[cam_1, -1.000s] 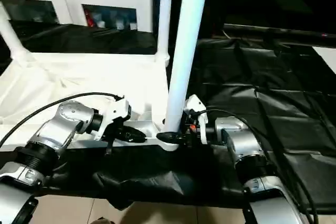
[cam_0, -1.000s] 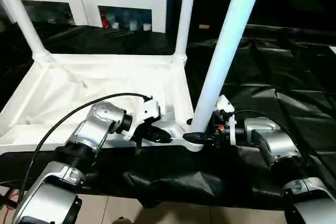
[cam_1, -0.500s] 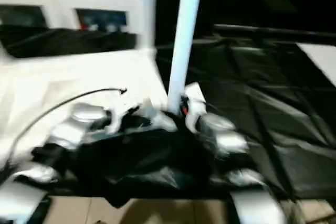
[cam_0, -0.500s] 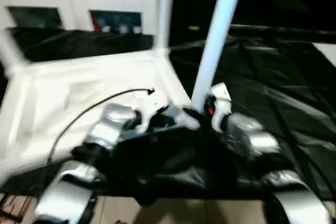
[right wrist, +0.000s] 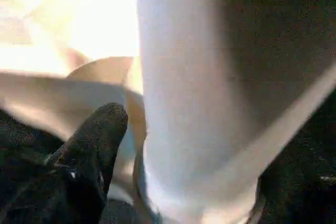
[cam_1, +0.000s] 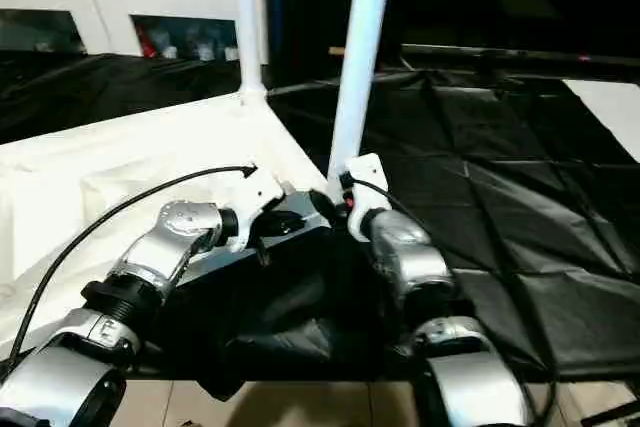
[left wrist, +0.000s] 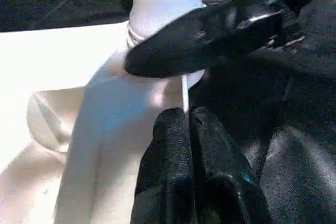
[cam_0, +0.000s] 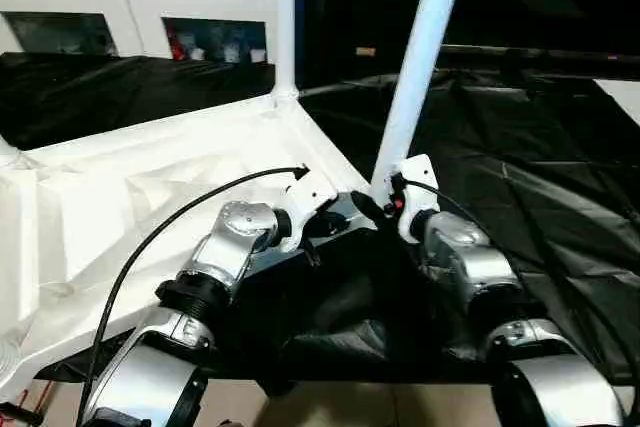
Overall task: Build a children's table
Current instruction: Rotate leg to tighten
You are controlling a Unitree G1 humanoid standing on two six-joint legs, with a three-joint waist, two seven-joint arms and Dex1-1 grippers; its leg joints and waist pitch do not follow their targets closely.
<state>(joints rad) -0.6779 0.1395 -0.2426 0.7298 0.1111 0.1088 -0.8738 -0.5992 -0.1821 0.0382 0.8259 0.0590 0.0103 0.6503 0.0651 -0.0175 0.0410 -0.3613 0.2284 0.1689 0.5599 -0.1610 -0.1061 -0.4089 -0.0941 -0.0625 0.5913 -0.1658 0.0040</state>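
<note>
The children's table lies upside down on a black sheet, its white ribbed top (cam_0: 120, 207) facing up. A far leg (cam_0: 285, 22) stands in its corner socket. The near leg (cam_0: 420, 57) rises from the near right corner socket (left wrist: 157, 51). My right gripper (cam_0: 368, 209) is open and straddles the base of that leg. One of its fingers (right wrist: 94, 145) sits just beside the tube with a small gap. My left gripper (left wrist: 189, 124) is shut on the table's thin rim, pinching it right by that socket.
A white cabinet with glass doors (cam_0: 140, 17) stands behind the table. The black sheet (cam_0: 540, 167) spreads to the right and bunches up in front of the table's near edge. A black cable (cam_0: 170, 222) arcs over my left forearm. Bare floor (cam_0: 330, 407) shows below.
The table top has turned, its near right corner with the leg swinging away from me, and the view has shifted too. My right gripper's jaws have eased off the leg.
</note>
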